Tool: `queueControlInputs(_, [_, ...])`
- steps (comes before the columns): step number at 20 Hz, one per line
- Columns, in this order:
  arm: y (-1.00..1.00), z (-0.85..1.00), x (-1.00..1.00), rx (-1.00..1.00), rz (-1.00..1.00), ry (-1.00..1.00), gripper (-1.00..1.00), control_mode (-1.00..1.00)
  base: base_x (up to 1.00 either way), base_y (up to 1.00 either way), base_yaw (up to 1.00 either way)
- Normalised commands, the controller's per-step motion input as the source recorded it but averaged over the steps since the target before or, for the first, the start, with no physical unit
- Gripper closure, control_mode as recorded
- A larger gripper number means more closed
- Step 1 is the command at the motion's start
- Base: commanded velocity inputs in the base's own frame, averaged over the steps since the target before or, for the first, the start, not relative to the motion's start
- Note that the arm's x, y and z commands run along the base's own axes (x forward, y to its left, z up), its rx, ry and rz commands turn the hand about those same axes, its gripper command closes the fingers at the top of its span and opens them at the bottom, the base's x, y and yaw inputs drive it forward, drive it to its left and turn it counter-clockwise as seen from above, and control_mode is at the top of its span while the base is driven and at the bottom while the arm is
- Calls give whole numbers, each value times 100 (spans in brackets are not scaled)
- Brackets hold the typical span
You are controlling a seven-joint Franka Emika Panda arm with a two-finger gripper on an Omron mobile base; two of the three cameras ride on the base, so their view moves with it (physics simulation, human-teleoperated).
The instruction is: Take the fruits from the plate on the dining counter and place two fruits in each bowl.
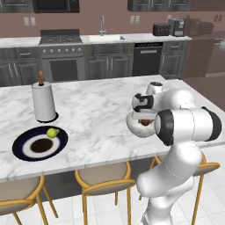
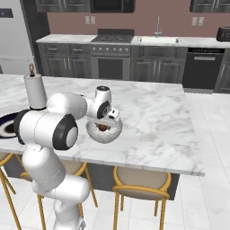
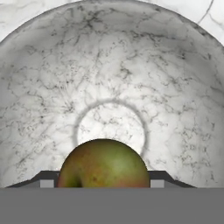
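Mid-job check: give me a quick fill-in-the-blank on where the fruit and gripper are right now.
1. The gripper holds a brownish-green fruit above the pale grey-white ____.
2. On the navy plate, ____ yellow-green fruit remains.
3. Behind the plate stands a ____ roll.

Missing words: bowl; one; paper towel

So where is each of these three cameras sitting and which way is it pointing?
Left base view: behind the arm's left, looking forward and down over the dining counter; arm rises lower right.
Right base view: behind its right; arm rises lower left.
Hand view: looks down into the pale bowl; the jaws grip a brownish-green fruit.
Both base views share that bowl, the paper towel roll and the navy plate.
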Motion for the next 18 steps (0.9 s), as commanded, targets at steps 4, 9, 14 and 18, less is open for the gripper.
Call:
queueControlInputs(4, [8, -21, 0, 0, 0, 0, 100, -100, 0, 0, 0])
queueControlInputs(9, [5, -5, 0, 0, 0, 0, -100, -100, 0, 0, 0])
queueControlInputs(14, [0, 0, 0, 0, 0, 0, -100, -100, 0, 0, 0])
queueControlInputs(18, [0, 0, 0, 0, 0, 0, -100, -100, 0, 0, 0])
